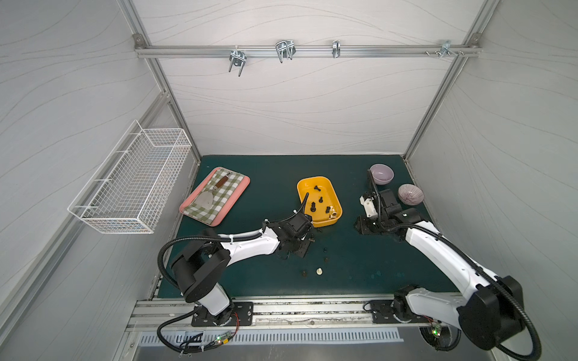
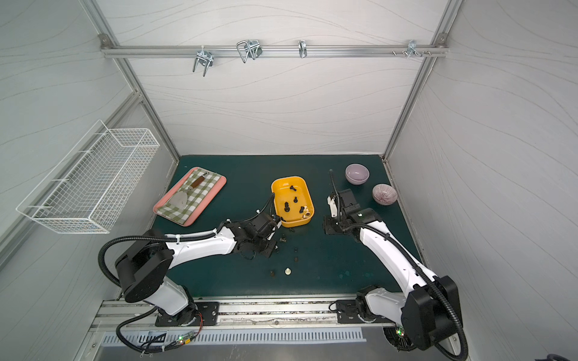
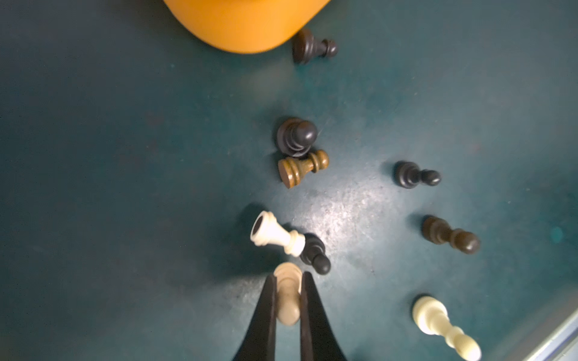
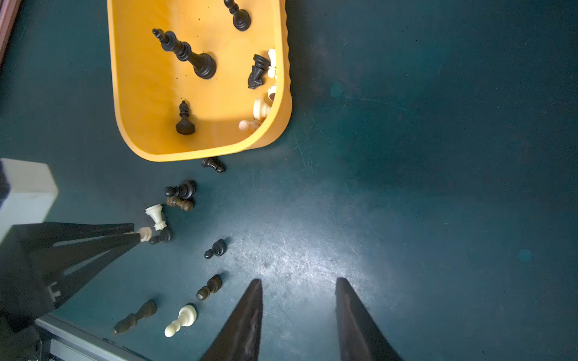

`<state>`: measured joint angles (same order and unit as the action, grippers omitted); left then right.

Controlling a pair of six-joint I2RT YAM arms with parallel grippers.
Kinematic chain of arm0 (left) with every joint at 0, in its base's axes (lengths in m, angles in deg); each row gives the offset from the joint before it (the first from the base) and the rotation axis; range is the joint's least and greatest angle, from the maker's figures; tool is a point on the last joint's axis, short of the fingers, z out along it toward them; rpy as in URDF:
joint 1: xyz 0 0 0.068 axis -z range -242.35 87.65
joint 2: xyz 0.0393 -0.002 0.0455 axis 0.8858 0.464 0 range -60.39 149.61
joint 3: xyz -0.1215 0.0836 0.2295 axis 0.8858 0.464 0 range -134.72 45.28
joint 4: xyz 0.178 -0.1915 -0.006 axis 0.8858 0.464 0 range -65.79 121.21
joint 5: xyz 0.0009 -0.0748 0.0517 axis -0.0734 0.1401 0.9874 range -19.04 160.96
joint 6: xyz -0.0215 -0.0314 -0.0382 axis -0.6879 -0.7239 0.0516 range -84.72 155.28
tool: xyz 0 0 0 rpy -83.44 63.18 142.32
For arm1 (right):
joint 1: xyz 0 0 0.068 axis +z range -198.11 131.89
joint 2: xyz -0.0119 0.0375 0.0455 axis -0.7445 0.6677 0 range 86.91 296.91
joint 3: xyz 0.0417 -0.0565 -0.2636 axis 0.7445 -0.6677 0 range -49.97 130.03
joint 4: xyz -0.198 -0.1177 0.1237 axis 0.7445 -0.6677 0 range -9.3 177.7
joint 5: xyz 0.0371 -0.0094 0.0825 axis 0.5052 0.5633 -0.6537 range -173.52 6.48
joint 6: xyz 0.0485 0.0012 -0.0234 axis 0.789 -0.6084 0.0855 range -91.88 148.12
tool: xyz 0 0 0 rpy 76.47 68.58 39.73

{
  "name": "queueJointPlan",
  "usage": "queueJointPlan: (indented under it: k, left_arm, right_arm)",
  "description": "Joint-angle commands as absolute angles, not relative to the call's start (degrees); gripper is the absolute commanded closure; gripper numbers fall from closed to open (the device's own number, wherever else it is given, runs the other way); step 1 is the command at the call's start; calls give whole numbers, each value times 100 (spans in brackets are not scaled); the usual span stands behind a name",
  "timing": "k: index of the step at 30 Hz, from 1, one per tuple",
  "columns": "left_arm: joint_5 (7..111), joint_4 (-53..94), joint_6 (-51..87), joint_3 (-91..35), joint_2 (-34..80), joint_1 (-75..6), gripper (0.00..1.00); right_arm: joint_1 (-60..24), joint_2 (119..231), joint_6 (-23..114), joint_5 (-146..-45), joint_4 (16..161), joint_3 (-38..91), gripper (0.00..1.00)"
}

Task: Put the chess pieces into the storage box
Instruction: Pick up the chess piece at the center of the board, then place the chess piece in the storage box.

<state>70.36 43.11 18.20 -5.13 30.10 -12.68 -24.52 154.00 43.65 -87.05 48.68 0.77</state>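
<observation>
Cream pawn [image 3: 287,300]: was pinched in left gripper [image 3: 288,275], seemingly mid-stem. Lift called for a straight rise, sparing white rook [image 3: 275,233] just beside, then storage box [image 3: 237,28].

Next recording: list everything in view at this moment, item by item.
mat: one, dark green, tabletop
storage box: one, yellow, mid-mat
boxed chess pieces: four black, a few cream, on its floor
loose chess pieces: nine visible, black, brown, cream, on the mat near the box
tray: one, pink, back left, holding a checked cloth and server
wire basket: one, white, left wall
bowls: two, lilac, back right
hooks: four, metal, back rail
left gripper: black, shut on a cream piece
right gripper: black, open, empty
</observation>
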Motion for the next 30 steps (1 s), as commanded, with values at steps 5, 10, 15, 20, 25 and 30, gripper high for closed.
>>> queueJointPlan:
  k: [5, 10, 15, 20, 25, 30]
  left_arm:
    - [7339, 4606, 2036, -836, 2582, -1252, 90]
    - [7387, 4737, 2142, -1058, 2412, -1411, 91]
    - [7275, 4803, 2309, -1417, 2431, -1804, 91]
    - [7167, 4912, 2604, -1961, 2699, -2267, 90]
    - [7023, 4970, 2893, -2705, 3167, -2609, 90]
    - [6821, 4998, 3058, -3497, 3841, -2839, 90]
  right_arm:
    - [-2491, 15381, 4314, -8765, 4859, 171, 60]
    - [-2498, 15338, 4312, -8766, 4834, 197, 60]
    - [-2500, 15335, 4324, -8778, 4819, 197, 60]
    - [-2500, 15352, 4359, -8817, 4822, 188, 60]
    - [-2496, 15349, 4405, -8817, 4797, 206, 60]
    - [-2500, 15357, 4450, -8820, 4769, 197, 60]
